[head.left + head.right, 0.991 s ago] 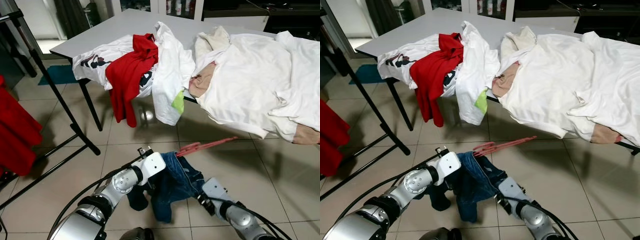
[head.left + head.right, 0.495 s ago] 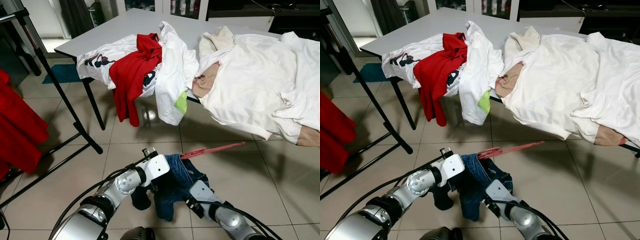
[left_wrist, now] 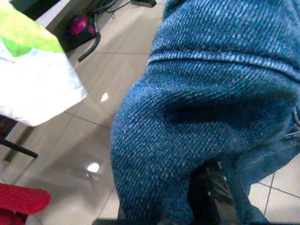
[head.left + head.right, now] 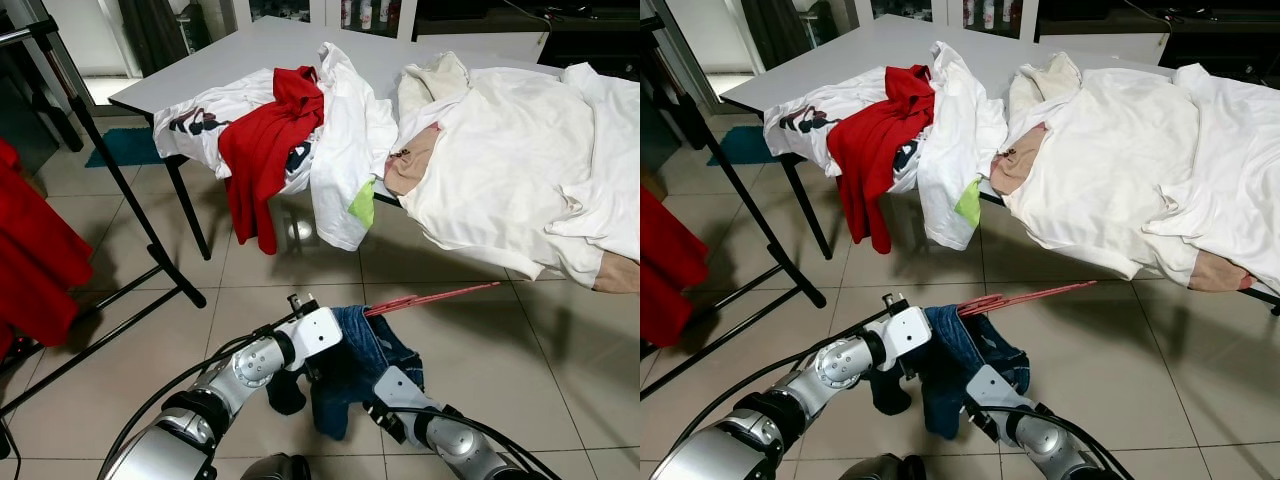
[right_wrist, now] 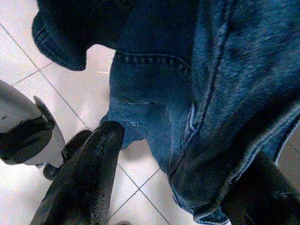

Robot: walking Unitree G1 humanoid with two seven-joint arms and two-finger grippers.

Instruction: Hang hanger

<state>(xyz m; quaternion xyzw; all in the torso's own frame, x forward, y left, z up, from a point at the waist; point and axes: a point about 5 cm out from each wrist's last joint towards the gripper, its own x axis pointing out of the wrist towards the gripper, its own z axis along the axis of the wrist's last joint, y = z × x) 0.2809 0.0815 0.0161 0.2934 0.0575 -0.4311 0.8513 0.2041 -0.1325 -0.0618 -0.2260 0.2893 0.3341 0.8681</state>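
The red hanger [image 4: 430, 297] is held low over the tiled floor [image 4: 560, 370], its long bar slanting up and toward the robot's right, with a pair of blue jeans [image 4: 355, 365] draped from its near end and hanging between the two arms; the left gripper [image 4: 318, 372] sits against the left side of the denim, just below the hanger's near end, and in the left wrist view the jeans [image 3: 211, 103] press right up to the camera, so whether these jaws are apart or closed on anything cannot be told; the right gripper [image 5: 173, 187] is beneath and to the right of the garment, its jaws set wide, one black finger [image 5: 89, 178] on one side and the other at the far side, with a hanging fold and hem of the jeans between them; whether the fingers touch the cloth is unclear.

Beyond the arms, a grey tabletop [image 4: 250, 50] carries a heap of laundry: a red shirt [image 4: 265, 150] hanging over the edge, white shirts [image 4: 345, 130] beside it, and a large white sheet [image 4: 510, 160] to the right; a black clothes rack [image 4: 110, 170] stands at the left with a red garment [image 4: 30, 260] hanging on it.
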